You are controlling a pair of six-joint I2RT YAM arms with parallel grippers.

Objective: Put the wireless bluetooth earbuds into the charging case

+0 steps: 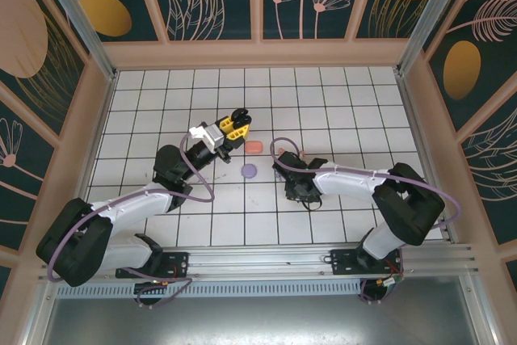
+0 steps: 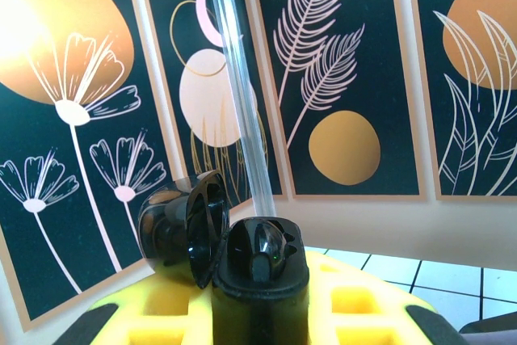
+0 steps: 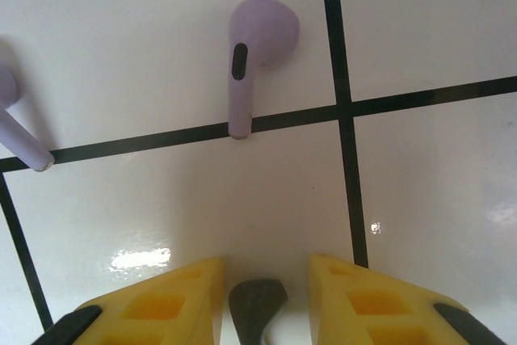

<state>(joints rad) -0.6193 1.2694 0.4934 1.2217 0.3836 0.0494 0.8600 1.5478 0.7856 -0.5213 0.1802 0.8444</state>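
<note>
Top external view: saw the left gripper (image 1: pixel 236 121) held up above the tiled table (image 1: pixel 161 94) and the right gripper (image 1: pixel 292 175) low, close to the tiles.

From the left wrist, found the yellow fingers (image 2: pixel 363 300) clenched on a black case (image 2: pixel 258 268). The case stood upright between them. Its lid (image 2: pixel 202 228) was open toward the left of that view, and pale reflections showed in the hollow. Could not tell whether an earbud already sat inside.

From the right wrist, found the two fingers (image 3: pixel 161 305) apart, with a dark earbud (image 3: pixel 257 309) in the gap between them, nearer to the finger on the left of that view. Did not look pinched, since a strip of table showed beside the other finger. Saw one lilac earbud (image 3: pixel 254 62) ahead of the fingertips, stem pointing back toward them, and a second lilac one (image 3: pixel 20 139) ahead and far to the left, both untouched.

Noticed also a pink case (image 1: pixel 254 147) and a lilac case (image 1: pixel 250 170) lying roughly between the two grippers.

Judged the step in hand as the picking of the dark earbud. Next, probably: to close gently on the stem without pushing it away, to lift, then to carry it over the open black case and to turn the stem down into the correct hollow. Small and smooth piece, so likely to slip out.
</note>
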